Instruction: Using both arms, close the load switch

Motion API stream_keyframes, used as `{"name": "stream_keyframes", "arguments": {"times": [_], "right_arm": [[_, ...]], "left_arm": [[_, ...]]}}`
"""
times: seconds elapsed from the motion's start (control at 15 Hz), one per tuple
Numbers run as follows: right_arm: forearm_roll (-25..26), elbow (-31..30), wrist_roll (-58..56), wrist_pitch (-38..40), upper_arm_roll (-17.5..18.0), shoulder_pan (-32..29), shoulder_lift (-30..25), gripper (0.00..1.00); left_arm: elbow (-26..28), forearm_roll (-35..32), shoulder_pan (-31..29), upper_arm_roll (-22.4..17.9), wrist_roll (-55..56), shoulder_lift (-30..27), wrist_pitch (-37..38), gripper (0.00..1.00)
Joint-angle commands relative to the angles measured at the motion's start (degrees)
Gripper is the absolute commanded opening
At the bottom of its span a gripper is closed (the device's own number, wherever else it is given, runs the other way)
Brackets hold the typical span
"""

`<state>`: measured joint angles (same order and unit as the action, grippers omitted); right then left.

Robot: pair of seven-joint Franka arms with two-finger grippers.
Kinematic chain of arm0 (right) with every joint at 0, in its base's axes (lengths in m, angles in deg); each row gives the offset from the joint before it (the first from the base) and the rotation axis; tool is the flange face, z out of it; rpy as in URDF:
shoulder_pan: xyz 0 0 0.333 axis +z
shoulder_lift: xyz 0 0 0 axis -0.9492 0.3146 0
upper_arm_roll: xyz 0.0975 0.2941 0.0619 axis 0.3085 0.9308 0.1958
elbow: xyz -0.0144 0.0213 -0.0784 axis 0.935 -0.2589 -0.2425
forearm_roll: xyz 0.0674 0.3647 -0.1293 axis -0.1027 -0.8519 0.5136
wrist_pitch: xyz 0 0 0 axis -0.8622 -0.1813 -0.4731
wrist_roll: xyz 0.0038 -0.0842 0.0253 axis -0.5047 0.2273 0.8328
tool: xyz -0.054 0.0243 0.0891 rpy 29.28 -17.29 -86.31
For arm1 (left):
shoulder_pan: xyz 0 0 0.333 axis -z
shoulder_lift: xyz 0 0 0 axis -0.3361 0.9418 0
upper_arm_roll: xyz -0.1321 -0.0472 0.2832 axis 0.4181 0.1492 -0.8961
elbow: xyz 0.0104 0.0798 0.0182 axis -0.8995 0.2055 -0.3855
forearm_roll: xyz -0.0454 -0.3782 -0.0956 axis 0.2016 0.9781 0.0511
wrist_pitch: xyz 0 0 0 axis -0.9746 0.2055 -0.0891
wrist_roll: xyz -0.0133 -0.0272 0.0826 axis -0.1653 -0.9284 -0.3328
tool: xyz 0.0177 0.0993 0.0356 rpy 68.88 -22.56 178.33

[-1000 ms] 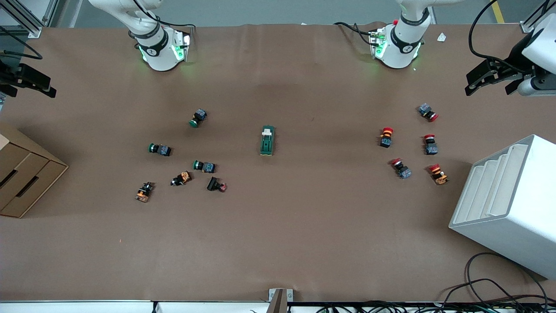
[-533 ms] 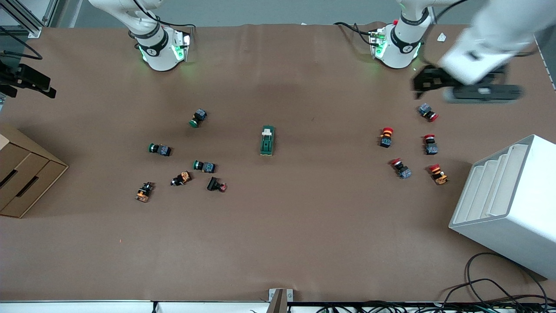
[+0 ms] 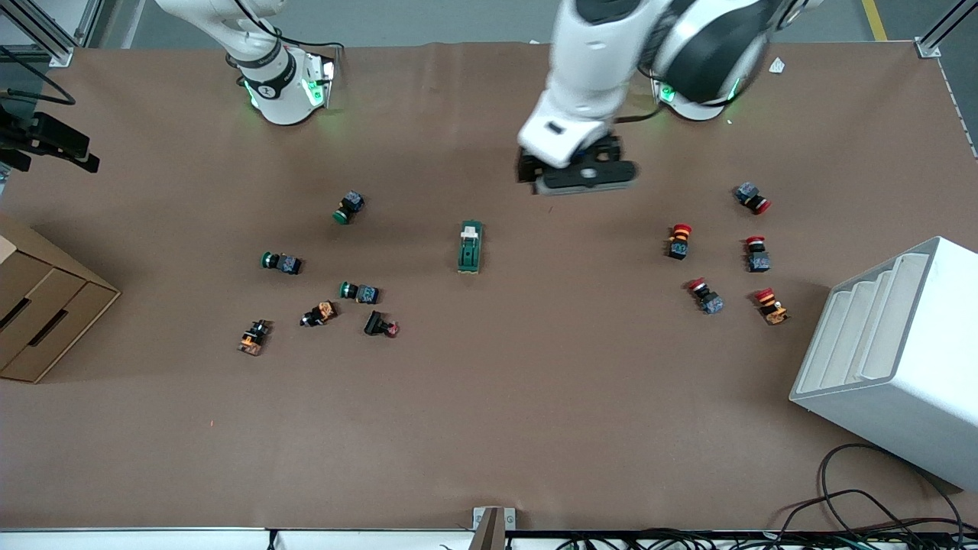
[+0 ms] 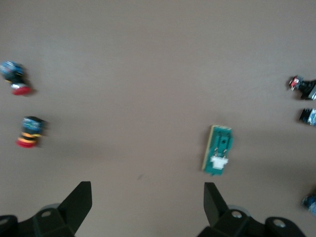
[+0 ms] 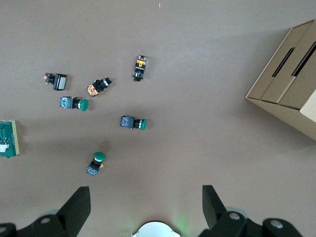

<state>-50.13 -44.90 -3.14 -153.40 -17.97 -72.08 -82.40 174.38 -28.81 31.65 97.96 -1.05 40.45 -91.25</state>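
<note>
The load switch [image 3: 470, 247] is a dark-green block with a white lever piece at the end toward the robots' bases, and it lies flat at mid-table. It also shows in the left wrist view [image 4: 217, 149] and at the edge of the right wrist view [image 5: 8, 139]. My left gripper [image 3: 577, 177] hangs open and empty over bare table, between the left arm's base and the switch; its fingers [image 4: 79, 202] stand wide apart. My right gripper [image 3: 85, 155] waits open and empty, high at the right arm's end of the table.
Several green- and orange-capped push buttons [image 3: 357, 292] lie toward the right arm's end. Several red-capped ones [image 3: 678, 239] lie toward the left arm's end. A cardboard box [image 3: 38, 305] and a white rack [image 3: 901, 351] stand at the two table ends.
The left arm has swung in from the left arm's end of the table to over the middle, close to the load switch. The right arm and the switch have not moved.
</note>
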Motion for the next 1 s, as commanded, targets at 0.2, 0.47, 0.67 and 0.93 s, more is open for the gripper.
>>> {"name": "stream_keyframes", "arguments": {"times": [0.2, 0.47, 0.67, 0.93], "right_arm": [[0.3, 0.1, -0.5, -0.2, -0.2, 0.4, -1.3, 1.0], [0.8, 0.2, -0.1, -1.1, -0.1, -0.1, 4.7, 1.0], [0.9, 1.8, -0.4, -1.2, -0.3, -0.5, 12.0, 1.0], [0.4, 1.4, 0.2, -2.6, -0.3, -0.7, 13.9, 1.0]], "left_arm": [[-1.1, -16.0, 11.6, 0.2, 20.3, 12.0, -7.3, 1.0], [-1.1, -27.5, 18.7, 0.1, 32.8, 18.2, -7.3, 1.0], [-1.0, -35.6, 23.2, 0.1, 40.7, 23.1, -7.3, 1.0], [0.1, -43.8, 26.8, 0.1, 53.4, 25.5, -7.2, 1.0]]}}
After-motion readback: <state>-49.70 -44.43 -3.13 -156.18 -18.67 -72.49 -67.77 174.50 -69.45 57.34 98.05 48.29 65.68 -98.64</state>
